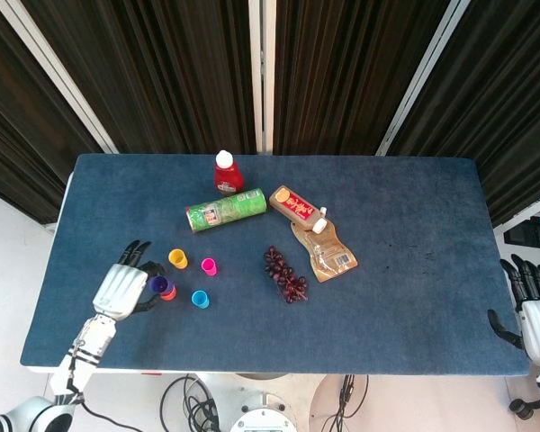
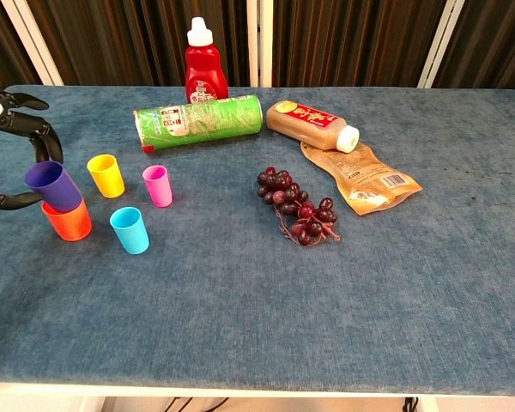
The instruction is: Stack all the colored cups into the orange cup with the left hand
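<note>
While my left hand grips the purple cup between thumb and fingers, that cup sits tilted in the mouth of the orange cup, its base inside the rim and its opening leaning toward the hand. I take the orange cup as my landmark: it stands upright on the blue tablecloth near the table's left end. Just behind it stands the yellow cup, just to its right the cyan cup, and a little further right and back the pink cup; all three are upright and apart from one another. Well behind the orange cup lies the green canister on its side, with the red sauce bottle upright beyond it. Far to the right of the orange cup I see the bunch of dark grapes, and past that the brown drink bottle lying flat, its cap end over the tan pouch. My right hand hovers just beyond the opposite table edge, holding nothing, fingers extended and apart.
</note>
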Robot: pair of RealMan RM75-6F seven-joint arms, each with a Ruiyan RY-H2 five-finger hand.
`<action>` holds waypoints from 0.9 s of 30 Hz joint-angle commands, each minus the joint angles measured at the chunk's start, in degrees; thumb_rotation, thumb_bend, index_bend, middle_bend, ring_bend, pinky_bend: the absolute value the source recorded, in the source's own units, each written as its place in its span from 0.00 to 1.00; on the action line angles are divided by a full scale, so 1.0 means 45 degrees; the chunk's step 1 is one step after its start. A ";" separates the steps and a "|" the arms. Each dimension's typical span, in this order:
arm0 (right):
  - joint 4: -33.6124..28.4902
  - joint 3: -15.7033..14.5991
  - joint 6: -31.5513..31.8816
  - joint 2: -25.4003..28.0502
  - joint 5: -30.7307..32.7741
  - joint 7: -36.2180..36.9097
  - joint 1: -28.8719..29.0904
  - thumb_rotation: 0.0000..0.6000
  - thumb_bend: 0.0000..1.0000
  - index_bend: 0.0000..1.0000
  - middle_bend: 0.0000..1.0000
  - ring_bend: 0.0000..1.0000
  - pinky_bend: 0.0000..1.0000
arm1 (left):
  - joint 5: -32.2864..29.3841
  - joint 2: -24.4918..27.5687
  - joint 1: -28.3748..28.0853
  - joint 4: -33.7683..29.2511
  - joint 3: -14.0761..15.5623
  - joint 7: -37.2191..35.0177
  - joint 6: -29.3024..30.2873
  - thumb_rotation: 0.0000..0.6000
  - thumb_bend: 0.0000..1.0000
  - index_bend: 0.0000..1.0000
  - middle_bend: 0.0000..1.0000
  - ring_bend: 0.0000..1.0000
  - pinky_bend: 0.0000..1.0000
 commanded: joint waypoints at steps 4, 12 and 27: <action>0.0016 -0.0021 -0.0058 -0.0048 -0.0017 -0.0028 0.0023 1.00 0.29 0.00 0.00 0.00 0.00 | -0.0095 0.0087 0.0050 -0.0034 0.0060 -0.0075 0.0045 1.00 0.31 0.46 0.46 0.05 0.05; -0.0002 -0.0015 -0.0010 -0.0063 -0.0042 -0.0049 0.0012 1.00 0.29 0.00 0.00 0.00 0.00 | -0.0355 0.0246 -0.0040 -0.0167 0.0259 -0.0114 -0.0434 1.00 0.30 0.26 0.26 0.04 0.05; -0.0274 -0.0006 0.0039 0.0027 -0.0016 -0.0201 -0.0032 1.00 0.29 0.00 0.00 0.00 0.00 | -0.2031 0.0145 -0.1434 -0.0350 -0.1583 -0.0305 -0.1473 1.00 0.29 0.20 0.22 0.02 0.06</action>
